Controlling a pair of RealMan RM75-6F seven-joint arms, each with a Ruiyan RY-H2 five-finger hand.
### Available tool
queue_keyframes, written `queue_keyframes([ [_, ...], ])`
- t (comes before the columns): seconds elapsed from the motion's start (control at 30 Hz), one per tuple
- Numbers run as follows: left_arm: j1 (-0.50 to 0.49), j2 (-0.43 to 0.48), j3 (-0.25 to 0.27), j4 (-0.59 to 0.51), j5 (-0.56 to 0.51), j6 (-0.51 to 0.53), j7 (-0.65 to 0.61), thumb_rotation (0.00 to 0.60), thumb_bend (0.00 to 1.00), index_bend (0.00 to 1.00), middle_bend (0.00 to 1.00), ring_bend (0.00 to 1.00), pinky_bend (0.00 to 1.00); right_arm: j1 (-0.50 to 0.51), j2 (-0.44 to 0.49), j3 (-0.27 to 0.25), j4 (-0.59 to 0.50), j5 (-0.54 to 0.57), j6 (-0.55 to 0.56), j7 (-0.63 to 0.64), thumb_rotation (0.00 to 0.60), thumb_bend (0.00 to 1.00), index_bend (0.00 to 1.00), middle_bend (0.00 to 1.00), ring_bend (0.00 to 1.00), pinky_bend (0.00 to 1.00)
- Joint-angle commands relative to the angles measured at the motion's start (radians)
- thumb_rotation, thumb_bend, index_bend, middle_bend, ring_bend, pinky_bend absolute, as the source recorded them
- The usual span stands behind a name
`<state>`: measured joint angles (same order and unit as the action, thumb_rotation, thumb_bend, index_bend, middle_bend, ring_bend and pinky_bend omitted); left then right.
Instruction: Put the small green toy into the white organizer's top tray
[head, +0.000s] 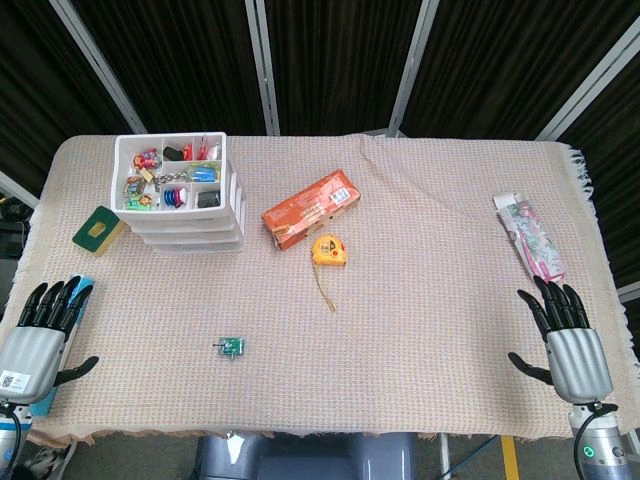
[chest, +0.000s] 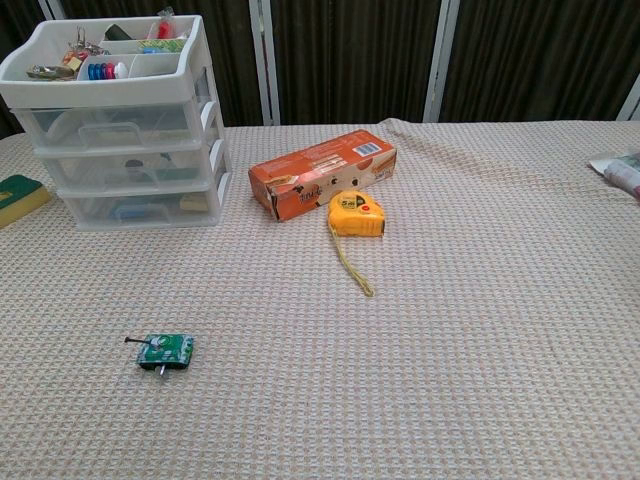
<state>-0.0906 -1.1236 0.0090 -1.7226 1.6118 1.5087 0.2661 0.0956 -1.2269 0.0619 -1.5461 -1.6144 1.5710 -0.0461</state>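
The small green toy (head: 231, 348) (chest: 165, 350) lies flat on the woven cloth near the table's front, left of centre. The white organizer (head: 181, 194) (chest: 117, 130) stands at the back left, its top tray (head: 172, 173) (chest: 100, 62) divided into compartments full of small items. My left hand (head: 42, 330) hovers at the front left corner, fingers spread, holding nothing. My right hand (head: 568, 330) is at the front right edge, fingers also apart and empty. Neither hand shows in the chest view.
An orange box (head: 310, 208) (chest: 322, 172) and a yellow tape measure (head: 331, 250) (chest: 357, 214) with its strap out lie mid-table. A green sponge (head: 98, 230) (chest: 20, 195) sits left of the organizer. A printed packet (head: 529, 237) lies at the right.
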Motion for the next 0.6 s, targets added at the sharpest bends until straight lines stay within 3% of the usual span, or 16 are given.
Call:
queue_keyframes([
  [0.03,0.0,0.0,0.0,-0.001,-0.001,-0.001,0.002,0.6,0.0,0.0,0.0,0.0,0.0,0.0,0.001,0.0,-0.001,0.0,-0.001,0.001,0.6,0.01,0.14,0.0,0.0,0.0],
  [0.37,0.0,-0.003,0.0,-0.02,-0.017,-0.014,0.003,0.6,0.03,0.0,0.0,0.0,0.0,0.001,0.001,-0.001,-0.004,-0.001,-0.003,-0.002,0.6,0.01,0.14,0.0,0.0,0.0],
  [0.47,-0.005,-0.008,-0.006,-0.035,-0.026,-0.023,0.005,0.6,0.31,0.0,0.03,0.04,0.05,0.001,0.001,0.0,-0.004,0.0,-0.002,-0.004,0.6,0.01,0.14,0.0,0.0,0.0],
  [0.53,-0.009,-0.019,-0.02,-0.047,-0.033,-0.016,0.0,0.6,0.55,0.0,0.19,0.21,0.19,0.002,0.0,-0.001,-0.003,-0.002,-0.003,-0.004,0.6,0.01,0.14,0.0,0.0,0.0],
  [0.6,-0.013,-0.037,-0.044,-0.055,-0.043,0.002,-0.003,0.6,0.71,0.0,0.51,0.49,0.39,0.003,-0.001,-0.001,-0.002,-0.002,-0.005,-0.004,0.6,0.01,0.14,0.0,0.0,0.0],
])
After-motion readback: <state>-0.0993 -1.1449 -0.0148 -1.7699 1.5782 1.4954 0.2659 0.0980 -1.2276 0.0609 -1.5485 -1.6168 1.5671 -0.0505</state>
